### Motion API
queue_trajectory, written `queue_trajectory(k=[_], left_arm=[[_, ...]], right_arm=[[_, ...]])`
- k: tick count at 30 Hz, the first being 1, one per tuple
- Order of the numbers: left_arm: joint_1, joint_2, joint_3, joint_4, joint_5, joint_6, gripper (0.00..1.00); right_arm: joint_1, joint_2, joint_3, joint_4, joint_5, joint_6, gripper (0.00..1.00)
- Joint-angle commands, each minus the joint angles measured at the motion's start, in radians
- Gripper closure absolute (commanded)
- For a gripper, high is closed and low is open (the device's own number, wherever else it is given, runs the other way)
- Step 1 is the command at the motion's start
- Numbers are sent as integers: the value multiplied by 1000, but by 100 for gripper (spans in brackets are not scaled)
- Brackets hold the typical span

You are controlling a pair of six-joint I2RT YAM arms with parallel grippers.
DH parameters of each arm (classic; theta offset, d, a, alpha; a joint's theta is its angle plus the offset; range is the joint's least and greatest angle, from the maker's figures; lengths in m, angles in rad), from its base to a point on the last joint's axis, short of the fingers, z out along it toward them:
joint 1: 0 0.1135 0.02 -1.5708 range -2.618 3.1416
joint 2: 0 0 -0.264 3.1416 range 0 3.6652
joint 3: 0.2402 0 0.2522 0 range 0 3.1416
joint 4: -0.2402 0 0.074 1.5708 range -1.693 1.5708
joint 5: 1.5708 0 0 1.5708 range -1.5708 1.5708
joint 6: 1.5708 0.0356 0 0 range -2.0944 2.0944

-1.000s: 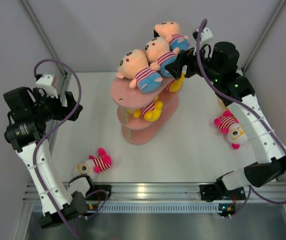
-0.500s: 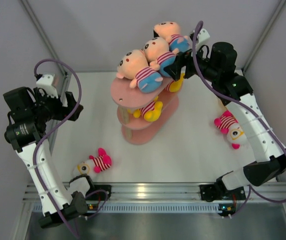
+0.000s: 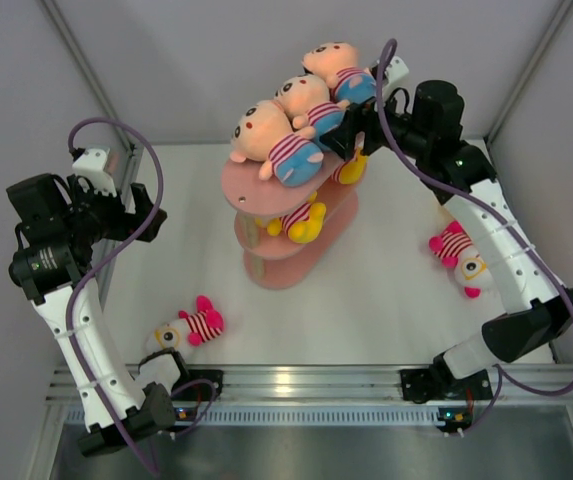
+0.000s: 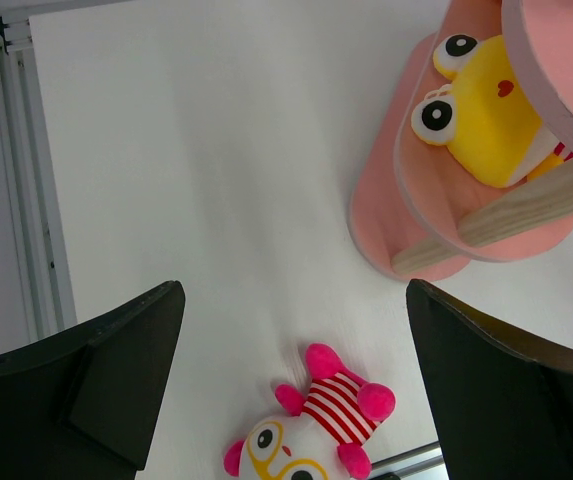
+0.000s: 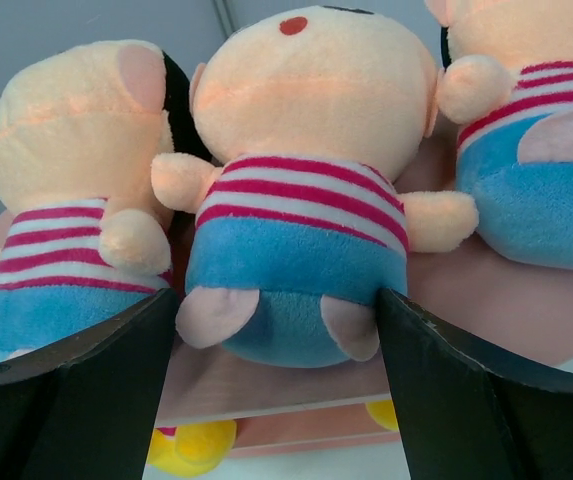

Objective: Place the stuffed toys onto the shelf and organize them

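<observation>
Right gripper (image 5: pixel 276 300) is gaping wide either side of the middle peach-headed, striped-shirt plush doll (image 5: pixel 301 160), which is sitting on top of the salmon-pink three-tier shelf (image 3: pixel 251 185). Left gripper (image 4: pixel 294 290) is hovering wide open too, above a pink white-faced plush (image 4: pixel 316 425) lying on the white table (image 4: pixel 216 150).

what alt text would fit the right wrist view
Three peach-headed dolls in striped shirts and blue bottoms rest side by side on the pink shelf tier. The right tool's dark fingers stand open on either side of the middle doll.
</observation>
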Motion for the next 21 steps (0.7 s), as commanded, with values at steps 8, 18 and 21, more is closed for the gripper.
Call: queue_trajectory(k=[8,18,21], left_arm=[[3,-13,-11,10,24,23,1],[3,-13,-20,11,24,25,1],[3,-13,-24,10,23,23,1]], right_arm=[[-14,-88,78,-19,47,-1,13],[-136,-105,109,31,135,178,11],[-205,-33,132,77,86,267,12]])
